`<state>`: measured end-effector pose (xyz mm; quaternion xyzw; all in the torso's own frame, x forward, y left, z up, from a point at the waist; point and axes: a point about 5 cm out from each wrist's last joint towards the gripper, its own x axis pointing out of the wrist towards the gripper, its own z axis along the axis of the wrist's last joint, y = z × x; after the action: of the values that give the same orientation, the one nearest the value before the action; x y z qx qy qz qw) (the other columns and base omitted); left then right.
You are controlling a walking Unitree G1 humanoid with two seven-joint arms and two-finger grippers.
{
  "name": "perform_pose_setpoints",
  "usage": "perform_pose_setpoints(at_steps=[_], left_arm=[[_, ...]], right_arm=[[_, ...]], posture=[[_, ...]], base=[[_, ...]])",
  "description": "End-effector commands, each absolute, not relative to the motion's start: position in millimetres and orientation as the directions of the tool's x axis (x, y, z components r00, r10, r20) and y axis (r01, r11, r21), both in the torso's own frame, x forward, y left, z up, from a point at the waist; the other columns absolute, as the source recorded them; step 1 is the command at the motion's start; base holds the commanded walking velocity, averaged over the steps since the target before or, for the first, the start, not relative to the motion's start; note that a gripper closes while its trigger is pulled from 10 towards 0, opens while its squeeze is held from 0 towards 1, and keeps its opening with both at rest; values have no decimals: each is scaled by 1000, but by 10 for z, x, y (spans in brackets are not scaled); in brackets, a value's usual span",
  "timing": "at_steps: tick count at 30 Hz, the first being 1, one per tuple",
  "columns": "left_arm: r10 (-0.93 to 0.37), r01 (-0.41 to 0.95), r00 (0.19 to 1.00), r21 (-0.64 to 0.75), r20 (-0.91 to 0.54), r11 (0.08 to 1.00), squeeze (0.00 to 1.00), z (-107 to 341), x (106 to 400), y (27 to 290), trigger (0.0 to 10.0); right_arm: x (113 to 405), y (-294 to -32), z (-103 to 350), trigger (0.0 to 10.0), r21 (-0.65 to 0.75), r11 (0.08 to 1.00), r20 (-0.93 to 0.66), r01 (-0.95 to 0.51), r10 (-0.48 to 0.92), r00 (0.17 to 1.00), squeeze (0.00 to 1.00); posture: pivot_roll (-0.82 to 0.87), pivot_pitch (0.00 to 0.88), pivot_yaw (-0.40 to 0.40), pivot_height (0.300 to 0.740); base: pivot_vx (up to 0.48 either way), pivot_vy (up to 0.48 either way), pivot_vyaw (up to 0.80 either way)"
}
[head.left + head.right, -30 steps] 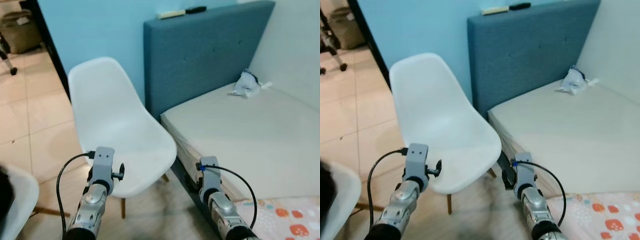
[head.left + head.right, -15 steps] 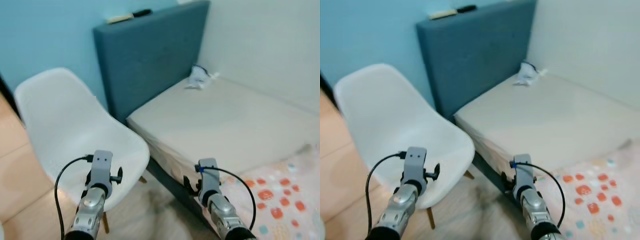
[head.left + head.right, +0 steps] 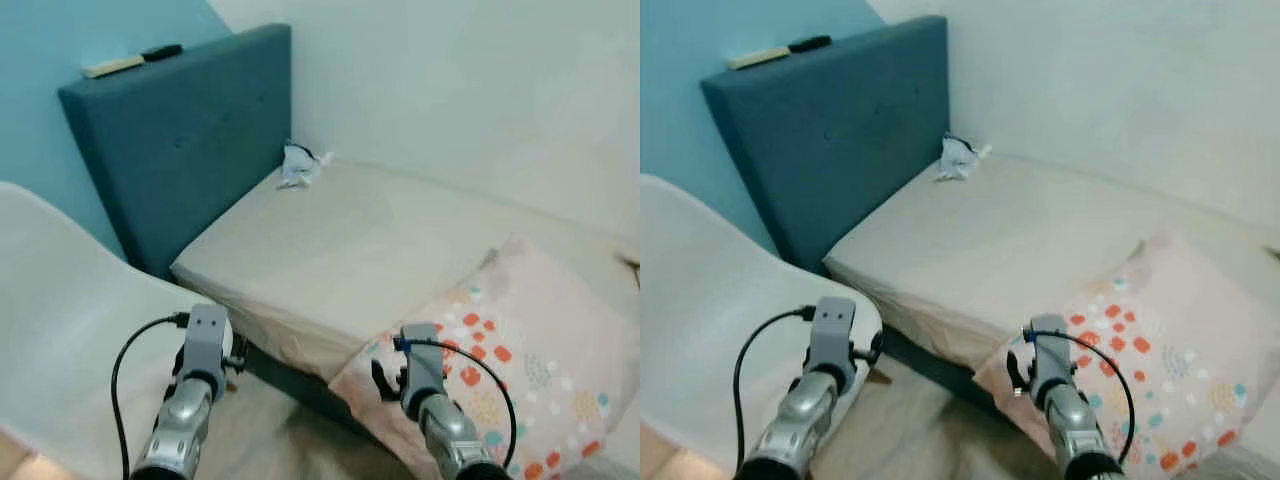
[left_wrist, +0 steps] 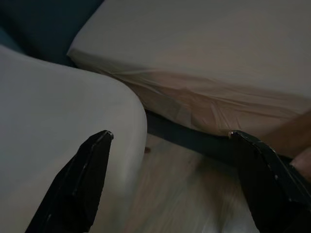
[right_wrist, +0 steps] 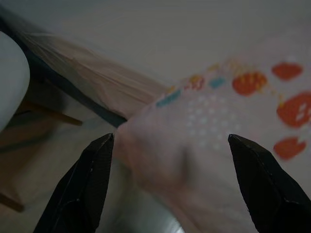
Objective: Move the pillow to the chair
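Note:
The pillow (image 3: 525, 350) is pale pink with orange and teal spots. It lies on the bed's near right part, one corner hanging over the mattress edge. The white plastic chair (image 3: 70, 340) stands to the left of the bed. My left gripper (image 4: 170, 133) is open above the chair's seat edge (image 4: 73, 126) and the gap beside the bed. My right gripper (image 5: 170, 138) is open just in front of the pillow's (image 5: 218, 111) overhanging corner, with nothing between its fingers. Both arms (image 3: 195, 385) (image 3: 430, 405) are raised low in front of me.
The beige mattress (image 3: 350, 230) runs back to a blue padded headboard (image 3: 170, 130) with small items on top. A crumpled white thing (image 3: 298, 165) lies near the headboard. White walls close the bed's far side. A wooden floor strip (image 4: 180, 184) separates chair and bed.
The camera has swung to the right: the chair slid to the picture's left and the pillow came into view. Both arms keep the same pose.

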<state>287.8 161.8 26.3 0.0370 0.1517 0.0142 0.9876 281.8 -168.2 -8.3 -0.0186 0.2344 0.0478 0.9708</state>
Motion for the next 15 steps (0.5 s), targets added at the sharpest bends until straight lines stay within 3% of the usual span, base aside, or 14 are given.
perform_pose_setpoints(at_steps=[1, 15], left_arm=[[37, -16, 955, 73, -296, 997, 0, 269, 2885, 1602, 10000], [26, 15, 946, 122, -323, 992, 0, 239, 2936, 1633, 10000]], right_arm=[[2800, -1711, -100, 10000, -26, 995, -468, -101, 78, 880, 0], [2766, -1737, -120, 10000, -54, 995, -464, -87, 52, 884, 0]], posture=[[18, 14, 12, 740], [-16, 6, 25, 740]], base=[[0, 0, -800], [0, 0, -800]])
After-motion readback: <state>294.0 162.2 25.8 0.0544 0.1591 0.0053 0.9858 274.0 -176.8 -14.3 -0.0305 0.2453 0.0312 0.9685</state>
